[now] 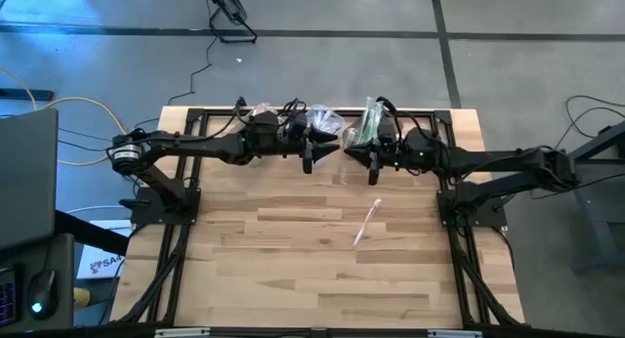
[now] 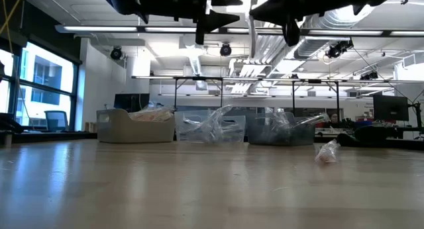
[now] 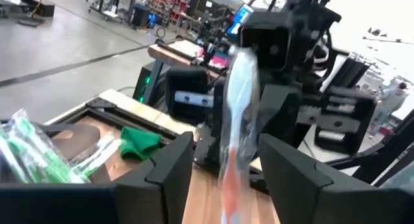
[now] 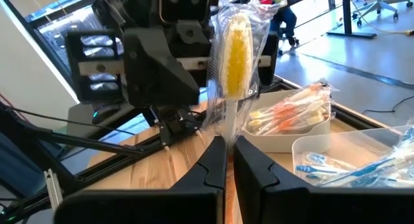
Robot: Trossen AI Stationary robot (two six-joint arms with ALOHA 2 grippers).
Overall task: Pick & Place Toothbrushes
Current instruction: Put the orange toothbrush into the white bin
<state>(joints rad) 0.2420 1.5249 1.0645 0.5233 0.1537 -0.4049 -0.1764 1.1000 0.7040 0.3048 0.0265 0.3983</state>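
Observation:
A wrapped toothbrush point(image 4: 234, 56) stands upright in the air over the far middle of the table, with my right gripper point(image 4: 229, 160) shut on it. My left gripper point(image 3: 226, 175) faces it from the table's left. It is open, with one finger on either side of the toothbrush point(image 3: 238, 114) and neither touching it. In the high view the two grippers point(image 1: 311, 154) point(image 1: 374, 167) meet tip to tip. Another wrapped toothbrush point(image 1: 366, 223) lies flat on the table, right of the middle. My right gripper pinches the toothbrush's handle point(image 4: 226, 130), through its clear wrapper, between its two fingers. The fingers come level from the table's right side and lie across the handle. The toothbrush stands upright with its brush head point(image 4: 237, 46) up, clear of the table.
Three plastic bins stand along the far edge: one with orange toothbrushes point(image 4: 291, 117), one with blue ones point(image 4: 349, 162), one with green ones point(image 3: 32, 153). A small green object point(image 3: 139, 140) lies near the green bin. The near half of the wooden table point(image 1: 293, 279) is bare but for the toothbrush lying near the middle.

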